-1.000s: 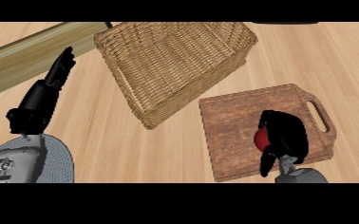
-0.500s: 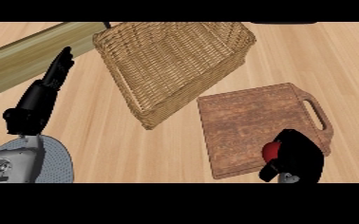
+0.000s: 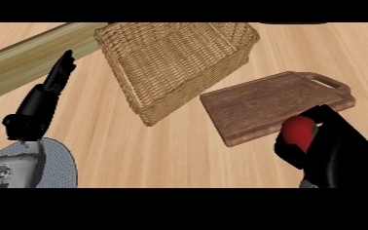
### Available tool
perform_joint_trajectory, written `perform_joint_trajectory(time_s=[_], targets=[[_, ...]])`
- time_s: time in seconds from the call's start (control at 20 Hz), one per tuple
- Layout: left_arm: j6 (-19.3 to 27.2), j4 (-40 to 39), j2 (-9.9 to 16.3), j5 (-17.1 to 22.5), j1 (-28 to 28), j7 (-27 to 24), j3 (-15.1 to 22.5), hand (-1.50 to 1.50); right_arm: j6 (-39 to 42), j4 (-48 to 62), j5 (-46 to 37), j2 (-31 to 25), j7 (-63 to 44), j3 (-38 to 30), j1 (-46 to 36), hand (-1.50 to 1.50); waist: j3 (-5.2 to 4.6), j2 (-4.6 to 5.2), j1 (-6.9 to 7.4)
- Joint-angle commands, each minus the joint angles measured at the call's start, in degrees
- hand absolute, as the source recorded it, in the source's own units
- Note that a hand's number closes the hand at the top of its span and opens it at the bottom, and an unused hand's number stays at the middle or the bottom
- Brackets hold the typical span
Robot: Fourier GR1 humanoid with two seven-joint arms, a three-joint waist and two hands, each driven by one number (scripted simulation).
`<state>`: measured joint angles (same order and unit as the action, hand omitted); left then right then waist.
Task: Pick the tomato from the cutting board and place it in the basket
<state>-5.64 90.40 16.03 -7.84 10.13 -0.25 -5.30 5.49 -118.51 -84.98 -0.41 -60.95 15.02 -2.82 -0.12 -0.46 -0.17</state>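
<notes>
The red tomato sits inside my right hand, whose black fingers curl round it at the lower right, just off the near edge of the brown wooden cutting board. The board's top carries nothing. The woven wicker basket lies to the upper left of the board, its open inside showing nothing in it. My left hand rests open at the left edge, fingers straight and pointing up, well away from the basket.
A pale wooden strip runs along the upper left behind the basket. The light wooden counter spreads between the basket, the board and my forearms. The grey left forearm fills the lower left corner.
My right hand, shut on the tomato, came off the board toward the near right edge. The board now appears shifted and turned in the view. The left hand stays still.
</notes>
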Motion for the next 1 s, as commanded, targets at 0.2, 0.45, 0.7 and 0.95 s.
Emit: perform_joint_trajectory(time_s=[0.2, 0.45, 0.7, 0.95], targets=[[1.06, -1.39, -1.15, -1.32, 2.61, 0.87, 0.83, 0.0, 7.85, -6.87, -0.24, 0.4, -6.6, -0.01, -27.49, 1.5, -0.01, 0.4, 0.86], [0.8, 1.09, -1.55, -1.89, 1.78, 1.82, 1.77, 0.0, 9.59, 3.26, 6.05, 0.4, -10.18, -2.62, -44.33, 1.5, 0.03, 0.4, 1.5], [0.31, -1.15, -1.6, -1.05, 3.11, 0.56, 0.98, 0.0, 9.44, 16.24, 13.53, 0.4, -12.24, -8.47, -58.72, 1.5, -0.02, 0.51, 2.15], [-0.24, -1.95, -1.95, -1.19, 3.81, 0.6, 1.68, 0.0, 7.37, 30.16, 17.52, 0.4, -13.04, -13.54, -68.56, 1.5, -0.04, 0.69, 2.66]])
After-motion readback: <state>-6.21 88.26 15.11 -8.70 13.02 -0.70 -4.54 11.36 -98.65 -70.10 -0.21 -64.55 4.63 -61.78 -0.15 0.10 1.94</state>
